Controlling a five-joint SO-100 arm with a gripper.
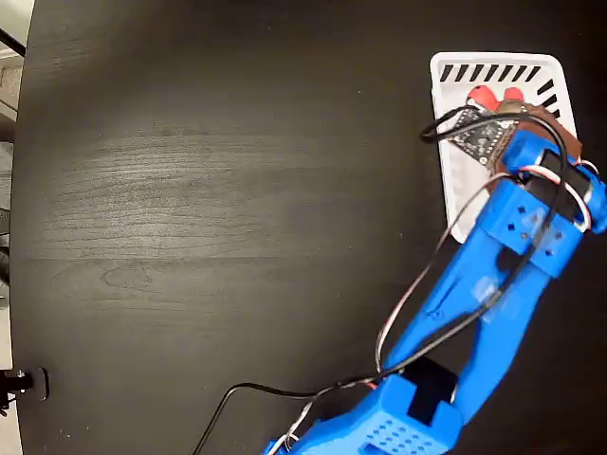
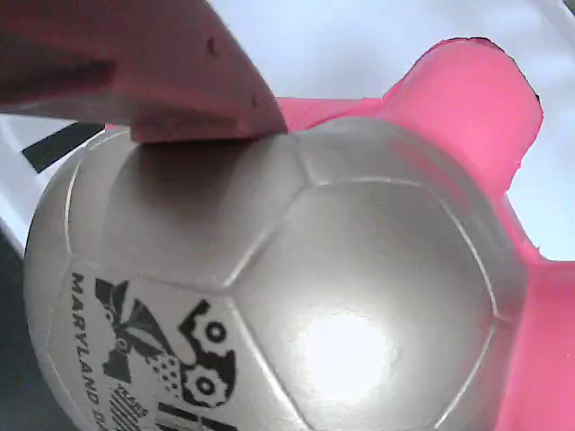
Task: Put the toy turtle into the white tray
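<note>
A: One toy turtle (image 2: 341,296), and it fills the wrist view right under the hand (image 1: 498,109). Its shiny domed shell has a dark printed mark low down, and the pink limbs stick out beyond the shell on the far and right sides.

B: Is the hand pinching it?

A: I cannot tell. One reddish-brown finger (image 2: 135,72) lies against the top of the shell; the other finger is out of sight.

B: Where is the turtle, then?

A: Over the white tray (image 1: 455,180), beneath the hand. In the fixed view only its red-pink bits peek out past the hand, near the tray's slotted end. Whether it rests on the tray floor is hidden.

B: And around that?

A: The blue arm (image 1: 474,294) reaches up from the lower edge with loose wires (image 1: 408,313) along it, and the tray sits on a dark wood-grain tabletop (image 1: 218,209).
</note>
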